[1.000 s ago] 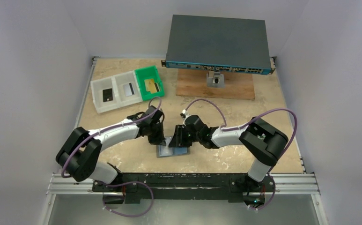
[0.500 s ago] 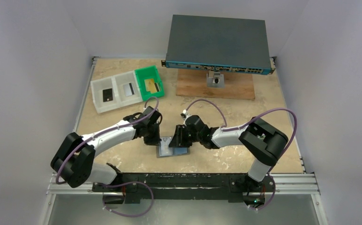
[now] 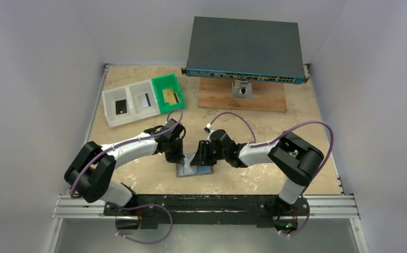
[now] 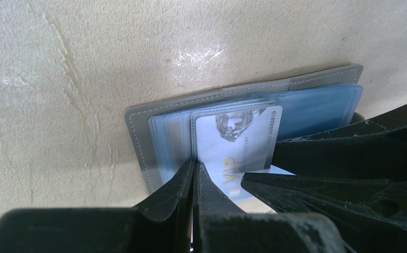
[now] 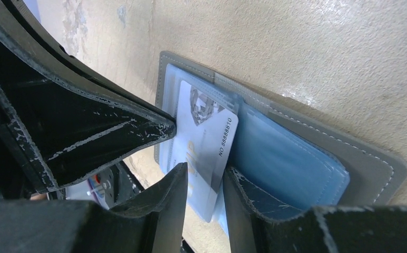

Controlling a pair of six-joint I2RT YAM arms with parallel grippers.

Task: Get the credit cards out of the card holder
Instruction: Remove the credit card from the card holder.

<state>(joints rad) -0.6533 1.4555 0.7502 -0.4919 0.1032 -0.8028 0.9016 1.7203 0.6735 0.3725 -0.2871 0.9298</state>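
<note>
The counter (image 3: 275, 174) carries everything. In the upper left of the overhead view stand a white tray (image 3: 105, 100) and, touching it, a green tray (image 3: 159, 81).

The card holder (image 3: 201, 171) lies open and flat in the lower middle of that view, bluish pockets up, between the two arms' tips.

Three cards are already out. A black card (image 3: 121, 107) and a silver card (image 3: 145, 100) lie in the white tray's two compartments, and a gold card (image 3: 170, 95) lies in the green tray. So that part of the job looks done.

A pale card (image 4: 238, 132) printed with "VIP" is not yet free. It lies on the holder's left half, partly over a clear pocket, and how far it sits inside I cannot tell.

The left tool (image 4: 193, 166) is closed, its tips at the pale card's left edge. It may be nipping that edge, but this is not certain.

The right tool (image 5: 205, 176) has its jaws partly apart and grips nothing that I can see. One finger is on the pale card and the other on the blue pocket beside it, seemingly steadying the holder.

Whether more cards hide in the other pockets is not visible, so at least this one is left to remove.
</note>
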